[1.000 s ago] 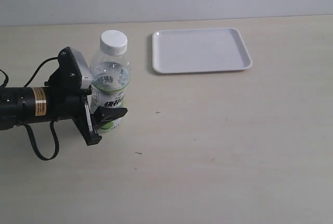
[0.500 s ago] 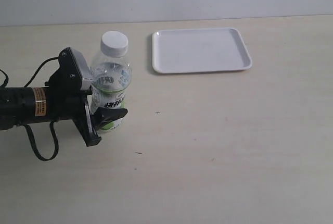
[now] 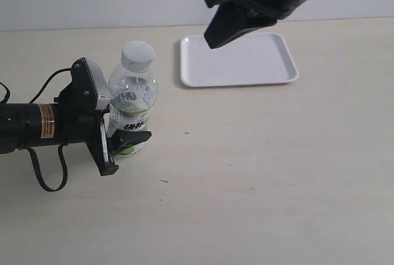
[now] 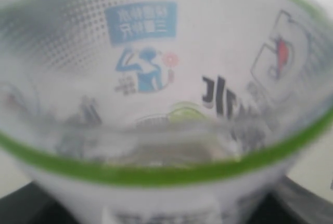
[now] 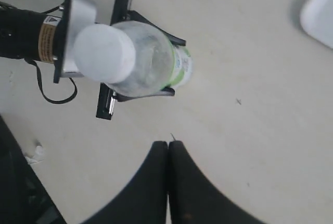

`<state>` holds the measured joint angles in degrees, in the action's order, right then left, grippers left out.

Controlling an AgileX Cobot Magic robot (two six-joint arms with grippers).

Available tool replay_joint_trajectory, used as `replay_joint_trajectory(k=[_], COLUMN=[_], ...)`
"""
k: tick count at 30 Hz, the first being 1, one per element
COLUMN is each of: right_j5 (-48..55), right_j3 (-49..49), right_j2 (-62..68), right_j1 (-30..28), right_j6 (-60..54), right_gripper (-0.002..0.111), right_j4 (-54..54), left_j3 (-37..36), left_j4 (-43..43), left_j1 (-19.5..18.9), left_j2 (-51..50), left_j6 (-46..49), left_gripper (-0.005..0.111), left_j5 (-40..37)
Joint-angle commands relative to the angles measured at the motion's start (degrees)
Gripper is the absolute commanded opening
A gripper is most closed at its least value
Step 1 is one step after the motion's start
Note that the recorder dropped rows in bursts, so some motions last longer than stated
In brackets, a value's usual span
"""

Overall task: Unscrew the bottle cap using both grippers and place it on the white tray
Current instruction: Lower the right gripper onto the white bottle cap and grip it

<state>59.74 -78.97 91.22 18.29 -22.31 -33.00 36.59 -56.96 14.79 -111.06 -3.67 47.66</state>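
The clear bottle (image 3: 131, 101) with a white-and-green label stands on the table at the left, slightly tilted, its white cap (image 3: 138, 54) screwed on. My left gripper (image 3: 121, 140) is shut on the bottle's lower body; the left wrist view is filled by the blurred label of the bottle (image 4: 166, 94). My right gripper (image 3: 209, 38), a bulky black claw, hangs high over the tray's left edge, fingers pressed together and holding nothing. The right wrist view looks down on the cap (image 5: 103, 52) and the bottle (image 5: 153, 62), beyond my right gripper (image 5: 168, 145). The white tray (image 3: 258, 61) lies at the back.
The left arm's silver block, yellow label and black cable (image 3: 43, 172) lie along the table's left side. A corner of the tray (image 5: 318, 10) shows in the right wrist view. Pale tabletop (image 3: 258, 172) spreads in front and to the right.
My right gripper has come into view from the upper right and now hangs above the tray's left side. The bottle has tipped slightly to the right in the left gripper.
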Motion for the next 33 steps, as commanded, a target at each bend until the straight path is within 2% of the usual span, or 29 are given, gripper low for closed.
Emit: replay_joint_trajectory(k=[1,6,12,14,22,33], right_j5=[-1.4,-0.8,2.5,2.4,4.8,4.9], right_j3=[-5.7,-11.8,-18.0,-19.1,-22.8,-23.2], right_j2=[2.7,6.7,10.9,11.5,15.2,17.5], right_j1=[5.7,10.4,13.6,14.6,17.8,18.0], right_j6=[-1.0,5.8,7.2,7.2,10.9,11.5], right_gripper=[0.006,0.026,0.059,0.064,0.064,0.064], right_j4=[5.0,14.2,15.5,16.5,24.0,23.5], left_j3=[0.4,0.4,0.4,0.4,0.4,0.4], left_j4=[-1.2,-1.2,-1.2,-1.2,-1.2,-1.2], left_j1=[0.2,0.2,0.2,0.2,0.2,0.2], left_j2=[0.6,0.6,0.6,0.6,0.6,0.6], left_j6=[0.1,0.1,0.1,0.1,0.1,0.1], left_gripper=[0.0,0.0,0.0,0.0,0.0,0.0], left_j5=[0.4,0.4,0.5,0.7,0.7,0.7])
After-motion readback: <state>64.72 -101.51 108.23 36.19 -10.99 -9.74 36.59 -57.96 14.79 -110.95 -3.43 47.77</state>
